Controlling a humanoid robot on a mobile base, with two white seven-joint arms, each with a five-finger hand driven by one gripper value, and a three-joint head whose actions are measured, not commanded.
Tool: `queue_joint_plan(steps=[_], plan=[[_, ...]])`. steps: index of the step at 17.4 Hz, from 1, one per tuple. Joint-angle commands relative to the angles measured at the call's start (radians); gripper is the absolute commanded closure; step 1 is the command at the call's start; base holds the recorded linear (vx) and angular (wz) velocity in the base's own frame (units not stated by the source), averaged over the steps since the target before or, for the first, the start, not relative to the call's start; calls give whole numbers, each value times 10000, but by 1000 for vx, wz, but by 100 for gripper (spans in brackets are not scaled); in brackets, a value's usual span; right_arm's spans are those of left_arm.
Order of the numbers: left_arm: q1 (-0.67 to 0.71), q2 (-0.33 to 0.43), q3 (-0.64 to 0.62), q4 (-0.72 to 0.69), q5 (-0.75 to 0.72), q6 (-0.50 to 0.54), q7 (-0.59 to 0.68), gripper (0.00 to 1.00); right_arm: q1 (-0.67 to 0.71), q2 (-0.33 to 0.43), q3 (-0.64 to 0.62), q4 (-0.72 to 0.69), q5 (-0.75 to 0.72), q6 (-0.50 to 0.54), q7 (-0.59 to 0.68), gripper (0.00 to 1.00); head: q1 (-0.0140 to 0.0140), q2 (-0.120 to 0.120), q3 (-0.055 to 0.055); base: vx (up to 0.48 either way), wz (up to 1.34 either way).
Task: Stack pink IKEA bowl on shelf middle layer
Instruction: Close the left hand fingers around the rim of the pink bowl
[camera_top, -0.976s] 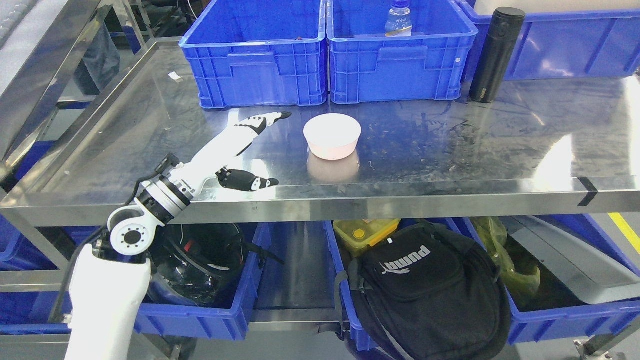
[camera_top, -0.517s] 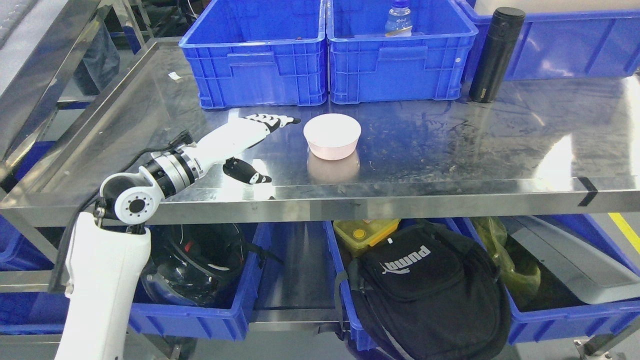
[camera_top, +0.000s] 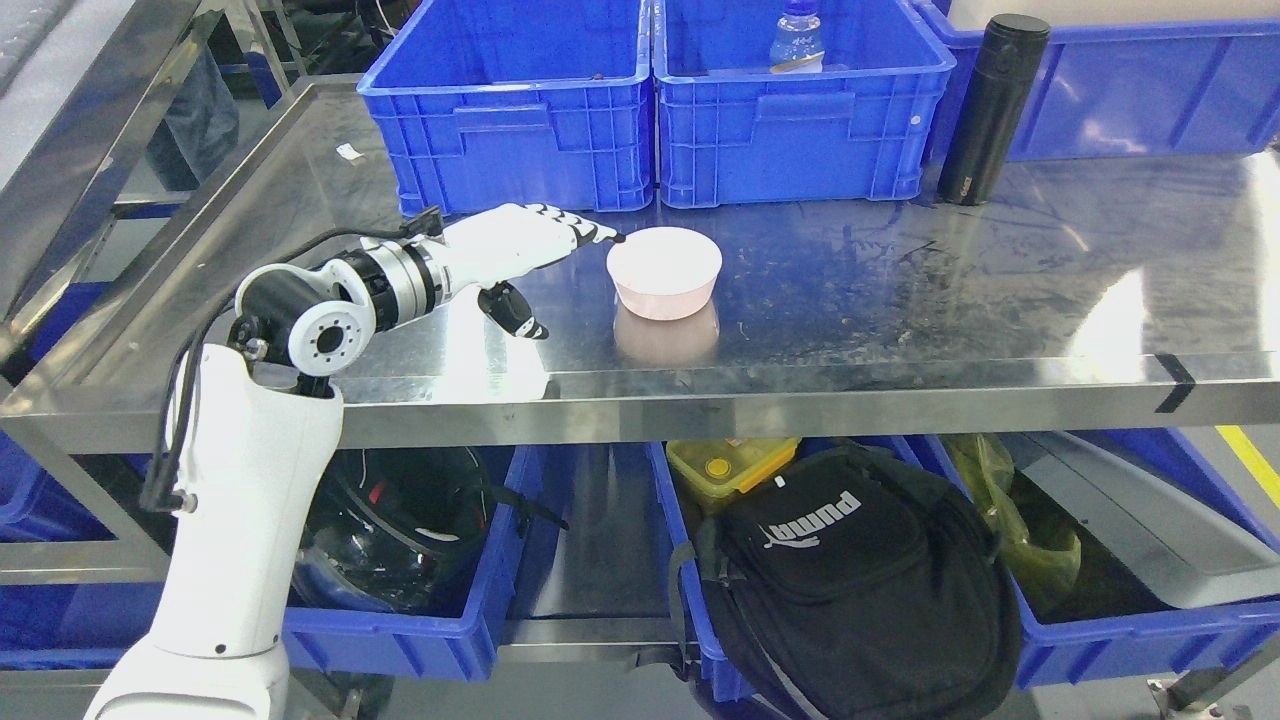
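A pale pink bowl (camera_top: 664, 271) stands upright on the steel shelf surface (camera_top: 900, 300), near the middle and a little in from the front edge. My left hand (camera_top: 560, 270) reaches in from the lower left, just left of the bowl. Its fingers (camera_top: 590, 232) are stretched out with the tips almost at the bowl's left rim, and the thumb (camera_top: 515, 312) hangs down apart from them. The hand holds nothing. The right arm does not show.
Two blue crates (camera_top: 510, 110) (camera_top: 800, 110) stand behind the bowl, one holding a bottle (camera_top: 797, 40). A black flask (camera_top: 990, 110) stands at the back right. Below the shelf are blue bins, a black backpack (camera_top: 850, 560) and a helmet (camera_top: 400, 530).
My left arm has reached forward and swung right; the hand has turned and moved from left of the bowl until its fingertips nearly reach the rim. The bowl has not moved.
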Motion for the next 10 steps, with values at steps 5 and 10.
queue_joint_plan(steps=[5, 10], plan=[[-1648, -1852, -1459, 2709, -1640, -39, 119, 28, 215, -175, 0, -174, 0, -49, 5, 0, 0, 0, 0, 0, 0], [-1863, -2036, -1659, 3844, -1886, -39, 226, 28, 215, -175, 0, -174, 0, -49, 5, 0, 0, 0, 0, 0, 0]])
